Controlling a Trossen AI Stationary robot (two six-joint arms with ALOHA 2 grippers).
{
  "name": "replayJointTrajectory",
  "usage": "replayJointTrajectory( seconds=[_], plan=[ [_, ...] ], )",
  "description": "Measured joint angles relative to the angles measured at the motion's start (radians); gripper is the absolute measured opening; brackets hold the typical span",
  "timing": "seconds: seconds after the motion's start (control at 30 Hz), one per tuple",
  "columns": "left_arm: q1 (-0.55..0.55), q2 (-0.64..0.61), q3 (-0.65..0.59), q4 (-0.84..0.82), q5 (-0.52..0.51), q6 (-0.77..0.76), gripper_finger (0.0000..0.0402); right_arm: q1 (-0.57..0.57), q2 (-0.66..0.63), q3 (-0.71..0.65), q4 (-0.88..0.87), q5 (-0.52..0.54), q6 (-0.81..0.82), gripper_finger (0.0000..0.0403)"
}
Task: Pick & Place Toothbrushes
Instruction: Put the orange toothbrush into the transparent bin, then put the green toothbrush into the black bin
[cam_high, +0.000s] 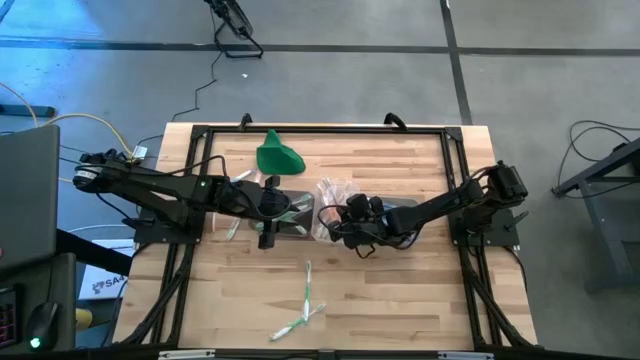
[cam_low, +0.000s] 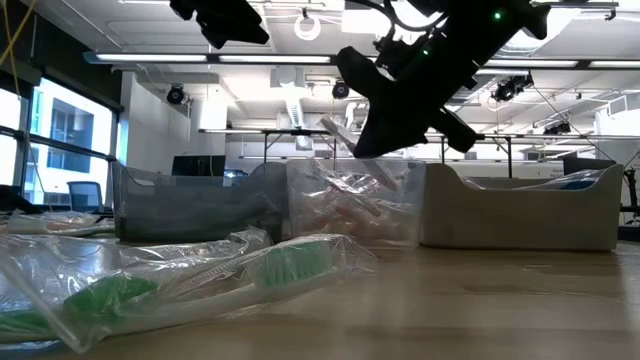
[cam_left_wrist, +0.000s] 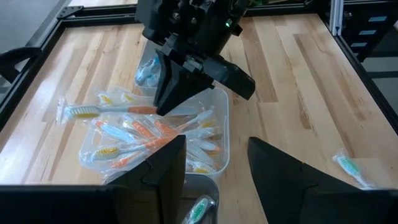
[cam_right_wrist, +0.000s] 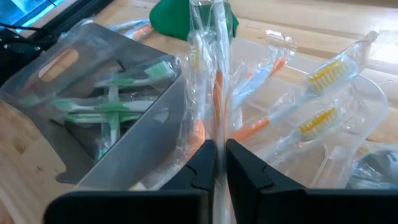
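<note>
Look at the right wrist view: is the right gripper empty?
No, the right gripper pinches a wrapped orange toothbrush between its fingers.

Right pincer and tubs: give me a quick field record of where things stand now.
right pincer: shut on an orange toothbrush in its clear wrapper, over the middle tub
left pincer: open, empty, above the grey tub
middle tub: orange toothbrushes
grey tub: green toothbrushes
loose on table: a few green toothbrushes, an orange one
green cloth: far side of table

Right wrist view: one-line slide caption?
Right gripper shut on a wrapped orange toothbrush above the middle tub.
</note>
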Motion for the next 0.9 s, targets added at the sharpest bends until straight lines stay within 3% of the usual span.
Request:
replayJointTrajectory(
  seconds=[0.27, 0.4, 0.57, 0.9],
  plan=[
    [0.000, 0.000, 0.000, -0.002, 0.000, 0.000, 0.0167, 0.000, 0.000, 0.000, -0.001, -0.025, -0.007, 0.0133],
    [0.000, 0.000, 0.000, -0.010, 0.000, -0.001, 0.0167, 0.001, 0.000, 0.000, -0.001, -0.024, -0.006, 0.0164],
    [0.000, 0.000, 0.000, -0.029, 0.001, -0.006, 0.0167, 0.001, -0.005, 0.000, -0.002, -0.026, -0.018, 0.0151],
    [0.000, 0.000, 0.000, -0.037, 0.001, -0.006, 0.0167, 0.013, -0.102, 0.001, 0.007, -0.094, -0.154, 0.0072]
  ],
)
